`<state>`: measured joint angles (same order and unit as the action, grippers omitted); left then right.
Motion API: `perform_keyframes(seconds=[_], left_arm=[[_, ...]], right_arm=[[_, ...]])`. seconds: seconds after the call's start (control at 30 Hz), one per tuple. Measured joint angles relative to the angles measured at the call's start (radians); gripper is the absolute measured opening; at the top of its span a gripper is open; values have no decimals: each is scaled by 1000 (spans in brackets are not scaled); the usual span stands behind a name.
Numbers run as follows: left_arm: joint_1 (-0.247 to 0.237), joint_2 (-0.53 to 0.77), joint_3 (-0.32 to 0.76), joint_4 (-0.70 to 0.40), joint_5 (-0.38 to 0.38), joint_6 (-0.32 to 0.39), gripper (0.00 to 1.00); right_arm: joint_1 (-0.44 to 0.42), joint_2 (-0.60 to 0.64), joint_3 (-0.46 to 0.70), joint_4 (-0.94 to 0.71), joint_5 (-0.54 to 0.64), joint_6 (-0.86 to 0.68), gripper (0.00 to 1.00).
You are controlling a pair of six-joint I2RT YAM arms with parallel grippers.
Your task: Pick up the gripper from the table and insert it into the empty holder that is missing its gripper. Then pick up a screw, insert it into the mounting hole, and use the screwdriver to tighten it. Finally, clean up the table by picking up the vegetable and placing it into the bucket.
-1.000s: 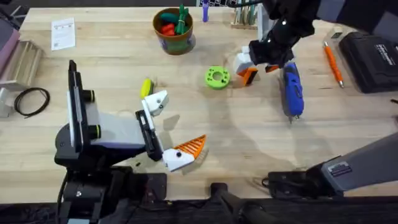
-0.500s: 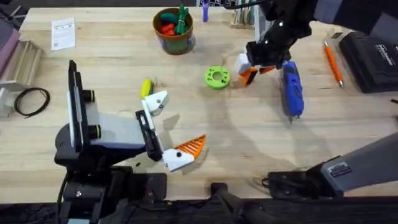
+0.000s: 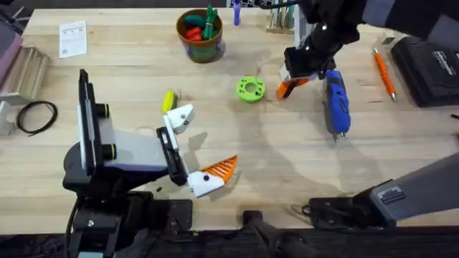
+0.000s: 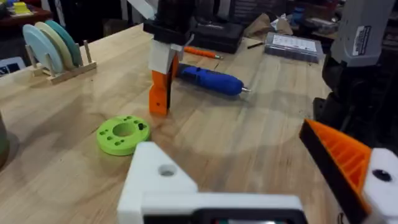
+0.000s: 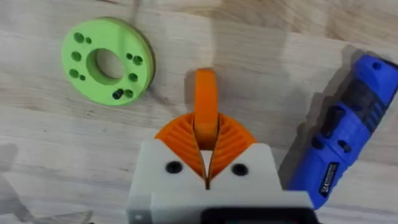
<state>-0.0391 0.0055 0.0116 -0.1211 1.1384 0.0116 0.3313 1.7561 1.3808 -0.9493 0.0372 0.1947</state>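
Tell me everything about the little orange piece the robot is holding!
The gripper is a small, smooth orange plastic wedge. The right end effector pinches it between ribbed orange pads, shut on it. It hangs pointing down at the wooden table, between the green disc and the blue screwdriver. Whether its tip touches the wood is unclear.

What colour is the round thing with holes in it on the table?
The disc with holes is bright green, seen best from the right wrist camera.

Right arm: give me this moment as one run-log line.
right gripper: shut on gripper | beside green disc | holder: empty | screwdriver: on table
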Motion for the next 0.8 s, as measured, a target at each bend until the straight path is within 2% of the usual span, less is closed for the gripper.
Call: perform_keyframes(seconds=[0.13,0.37,0.53,0.8], left_arm=[[0,0,0,0,0,0,985],[0,0,0,0,0,0,985],[0,0,0,0,0,0,985],[0,0,0,0,0,0,985]], right_arm=[[0,0,5,-11,0,0,11],[0,-24,140,-108,-14,21,10],[0,-115,198,-117,-61,36,10],[0,-265,206,-123,-81,68,9]])
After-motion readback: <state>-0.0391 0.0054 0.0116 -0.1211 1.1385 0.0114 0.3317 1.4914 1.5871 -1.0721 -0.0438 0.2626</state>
